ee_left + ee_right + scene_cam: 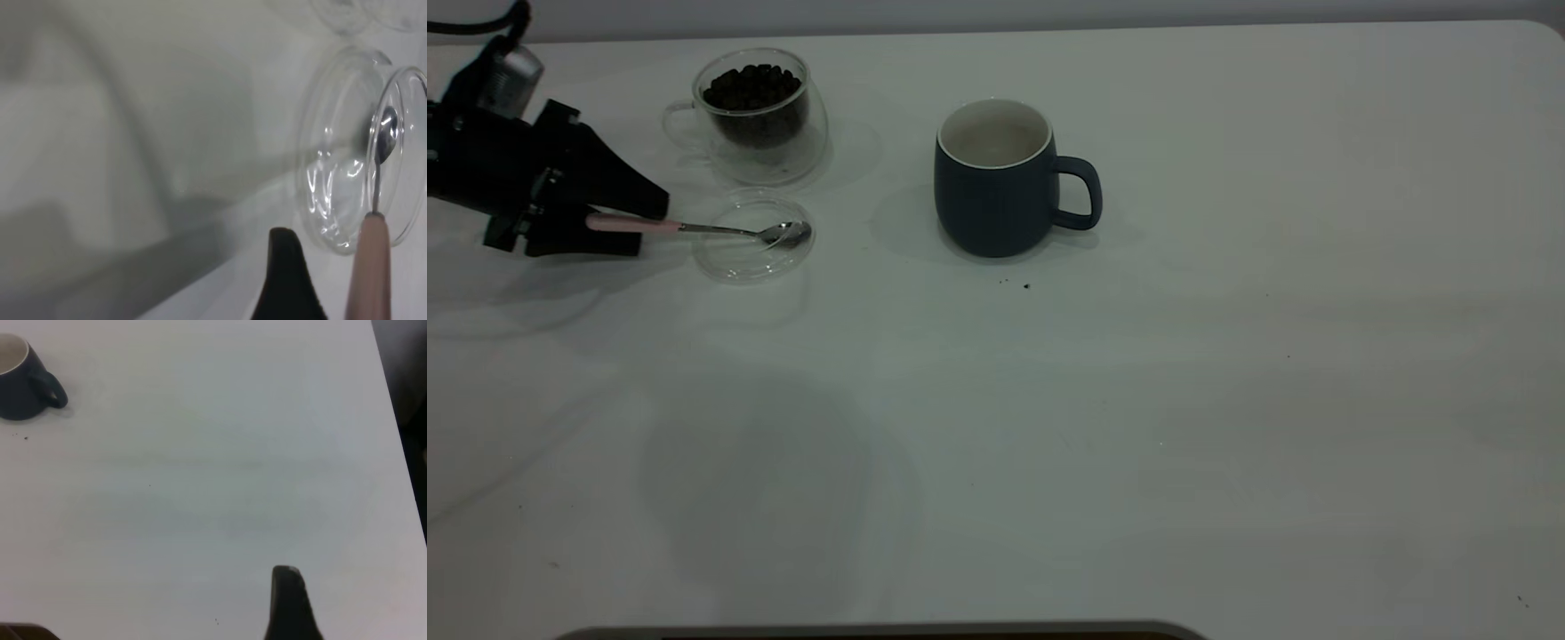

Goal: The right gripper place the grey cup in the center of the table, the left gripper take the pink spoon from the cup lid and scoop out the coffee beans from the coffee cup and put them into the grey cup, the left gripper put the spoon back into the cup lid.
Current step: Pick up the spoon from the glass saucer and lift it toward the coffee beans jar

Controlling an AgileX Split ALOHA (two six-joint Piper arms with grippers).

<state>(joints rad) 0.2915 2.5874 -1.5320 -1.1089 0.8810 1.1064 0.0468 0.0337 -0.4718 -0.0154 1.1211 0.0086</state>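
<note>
At the far left of the exterior view, the left gripper (618,222) is closing on the pink spoon (694,228), whose bowl rests in the cup lid (734,262). Above it stands the coffee cup (760,111); the grey cup (996,178) sits at upper centre. Lift level, clearing the lid's rim. The right gripper's opening cannot be told.

Frame edge crops the left gripper (618,218); grip unclear.

The coffee cup (760,116) and the lid (752,240) just beside it are clear, glossy glass. The spoon (694,228) lying in the lid has a shiny metal bowl and matt pink handle. The grey cup (1000,178) looks matt, like the smooth white table (1049,427).
</note>
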